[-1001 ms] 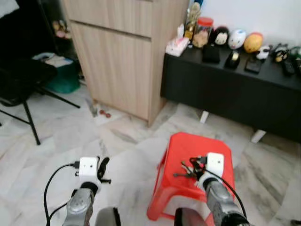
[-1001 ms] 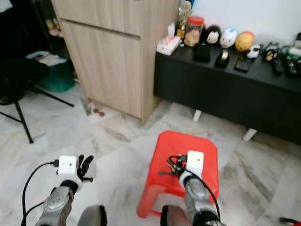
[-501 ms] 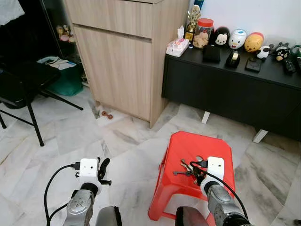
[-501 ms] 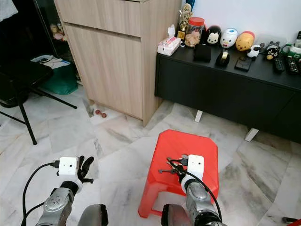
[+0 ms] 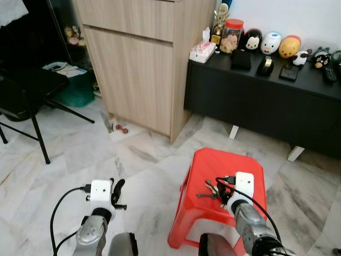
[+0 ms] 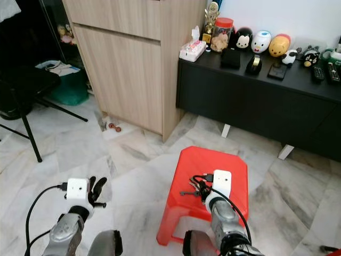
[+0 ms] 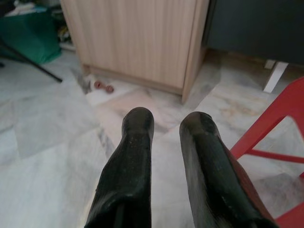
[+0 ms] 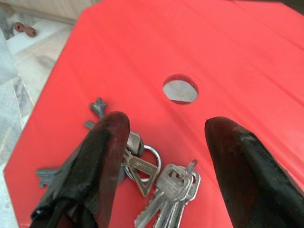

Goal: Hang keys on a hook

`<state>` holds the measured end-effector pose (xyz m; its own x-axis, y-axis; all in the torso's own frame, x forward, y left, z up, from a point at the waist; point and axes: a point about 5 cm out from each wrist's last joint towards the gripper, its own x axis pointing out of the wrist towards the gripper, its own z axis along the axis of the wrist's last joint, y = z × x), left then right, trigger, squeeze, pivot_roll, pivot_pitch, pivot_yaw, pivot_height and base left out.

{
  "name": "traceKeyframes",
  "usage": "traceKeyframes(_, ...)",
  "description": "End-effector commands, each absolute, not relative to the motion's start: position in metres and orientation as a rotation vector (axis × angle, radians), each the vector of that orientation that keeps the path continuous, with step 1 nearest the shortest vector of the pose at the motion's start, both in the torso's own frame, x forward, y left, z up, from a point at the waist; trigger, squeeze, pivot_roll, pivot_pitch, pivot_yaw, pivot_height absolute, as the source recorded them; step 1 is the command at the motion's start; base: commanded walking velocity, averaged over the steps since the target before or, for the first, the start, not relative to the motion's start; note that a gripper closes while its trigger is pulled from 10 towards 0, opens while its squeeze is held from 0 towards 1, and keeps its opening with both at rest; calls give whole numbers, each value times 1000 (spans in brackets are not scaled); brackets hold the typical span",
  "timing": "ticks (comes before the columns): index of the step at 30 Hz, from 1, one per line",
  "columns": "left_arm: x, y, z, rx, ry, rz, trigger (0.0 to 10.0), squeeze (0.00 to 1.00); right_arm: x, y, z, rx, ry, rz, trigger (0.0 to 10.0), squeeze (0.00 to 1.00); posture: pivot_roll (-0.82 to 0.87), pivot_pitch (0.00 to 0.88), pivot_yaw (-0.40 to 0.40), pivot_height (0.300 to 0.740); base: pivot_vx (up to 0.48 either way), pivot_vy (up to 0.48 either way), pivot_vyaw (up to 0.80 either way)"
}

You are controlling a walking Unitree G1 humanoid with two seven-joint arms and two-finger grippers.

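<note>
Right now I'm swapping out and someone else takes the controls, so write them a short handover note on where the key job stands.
Right gripper: open, fingers straddling the keys, nothing gripped yet.
Left gripper: idle, low over the marble floor, holding nothing, fingers slightly apart.
Keys: a bunch on a ring, lying flat on the red stool, toward its left edge, near the seat's centre hole.
Done: right arm lined up over the bunch.
Left: close on the keys, lift, find a hook and hang them. I can see no hook from here.

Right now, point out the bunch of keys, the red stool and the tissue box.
bunch of keys (image 8: pixel 159 183), right wrist view, silver blades.
red stool (image 5: pixel 226 165), left eye view, bare seat.
tissue box (image 5: pixel 202 52), left eye view, its side.
</note>
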<state>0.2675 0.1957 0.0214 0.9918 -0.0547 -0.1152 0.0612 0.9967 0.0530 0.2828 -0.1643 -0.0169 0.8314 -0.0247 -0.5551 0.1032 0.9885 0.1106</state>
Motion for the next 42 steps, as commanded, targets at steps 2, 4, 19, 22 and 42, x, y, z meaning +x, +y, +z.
traceKeyframes(2, 265, 191, 21, 67, 116, -84, 10000, 0, 284, -168, -16, 149, 591, -92, 10000, 0, -11, 90, -74, 602, 0, 0, 0)
traceKeyframes(4, 264, 189, 22, 75, 110, -95, 10000, 0, 283, -169, -17, 166, 593, -103, 10000, 0, -9, 100, -75, 602, 0, 0, 0)
traceKeyframes(19, 251, 172, 53, 111, -6, -152, 10000, 0, 282, -169, -15, 225, 543, -67, 10000, 0, 4, 188, -93, 602, 0, 0, 0)
traceKeyframes(22, 251, 171, 58, 115, -19, -155, 10000, 0, 283, -168, -13, 236, 527, -49, 10000, 0, 7, 200, -97, 602, 0, 0, 0)
traceKeyframes(42, 236, 172, 57, 124, 40, -141, 10000, 0, 282, -165, -12, 218, 507, -6, 0, 0, 2, 228, -110, 602, 0, 0, 0)
